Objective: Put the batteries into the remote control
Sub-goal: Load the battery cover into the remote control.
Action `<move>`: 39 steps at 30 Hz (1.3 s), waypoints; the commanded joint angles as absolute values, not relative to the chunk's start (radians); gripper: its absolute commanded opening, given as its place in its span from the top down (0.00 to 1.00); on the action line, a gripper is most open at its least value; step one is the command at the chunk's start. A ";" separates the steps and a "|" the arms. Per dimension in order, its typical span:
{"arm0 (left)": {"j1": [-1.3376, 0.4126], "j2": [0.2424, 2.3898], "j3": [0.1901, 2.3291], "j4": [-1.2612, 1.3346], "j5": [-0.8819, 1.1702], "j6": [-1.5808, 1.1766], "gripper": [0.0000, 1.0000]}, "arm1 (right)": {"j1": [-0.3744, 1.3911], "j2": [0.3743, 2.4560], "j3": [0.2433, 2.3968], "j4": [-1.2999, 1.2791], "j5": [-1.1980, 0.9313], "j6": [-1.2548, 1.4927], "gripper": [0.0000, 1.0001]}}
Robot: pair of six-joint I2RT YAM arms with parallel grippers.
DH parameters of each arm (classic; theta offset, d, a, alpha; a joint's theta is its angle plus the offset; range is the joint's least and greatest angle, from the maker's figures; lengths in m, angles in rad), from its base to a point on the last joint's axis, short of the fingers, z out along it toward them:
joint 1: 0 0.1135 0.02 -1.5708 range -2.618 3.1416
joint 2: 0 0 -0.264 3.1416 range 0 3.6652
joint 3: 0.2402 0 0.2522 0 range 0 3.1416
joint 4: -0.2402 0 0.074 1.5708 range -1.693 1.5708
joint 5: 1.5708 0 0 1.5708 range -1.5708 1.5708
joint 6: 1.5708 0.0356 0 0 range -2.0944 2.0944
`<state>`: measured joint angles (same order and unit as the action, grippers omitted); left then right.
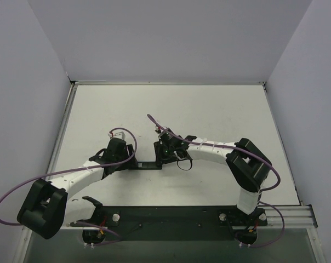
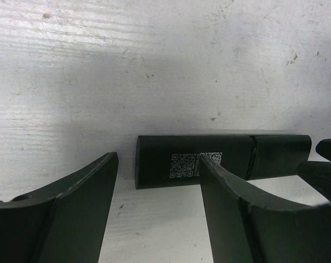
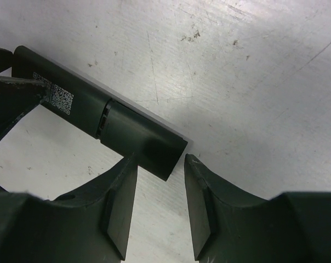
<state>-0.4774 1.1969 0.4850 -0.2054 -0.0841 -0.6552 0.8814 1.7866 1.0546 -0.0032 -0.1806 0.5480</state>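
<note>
The remote control point(image 1: 146, 164) is a slim black bar lying flat on the white table between my two grippers. In the left wrist view it point(image 2: 209, 161) shows a white QR code and a seam near its right end. My left gripper point(image 2: 157, 170) is open around its left end, with the right finger point(image 2: 220, 186) in front of it. My right gripper point(image 3: 161, 164) is open just below the remote's other end point(image 3: 143, 142), not touching it. The batteries are not in view.
The table point(image 1: 209, 104) is white and scuffed, walled by grey panels at the back and sides. A black base rail point(image 1: 171, 216) runs along the near edge. Purple cables loop off both arms.
</note>
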 commanded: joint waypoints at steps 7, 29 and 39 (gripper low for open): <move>-0.489 1.212 0.500 -0.179 -0.091 -0.672 0.29 | 0.900 1.847 1.124 -0.095 -0.135 0.529 0.65; -0.526 1.238 0.480 -0.106 -0.005 -0.724 0.46 | 0.928 1.908 1.198 -0.138 -0.146 0.512 0.73; -0.595 1.250 0.480 -0.015 0.052 -0.810 0.47 | 0.936 1.927 1.212 -0.081 -0.232 0.528 0.74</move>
<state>-0.5224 1.2228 0.4797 -0.1596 -0.1131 -0.7219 0.9058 1.8839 1.1839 -0.1299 -0.1562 0.5217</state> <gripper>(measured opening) 0.540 0.265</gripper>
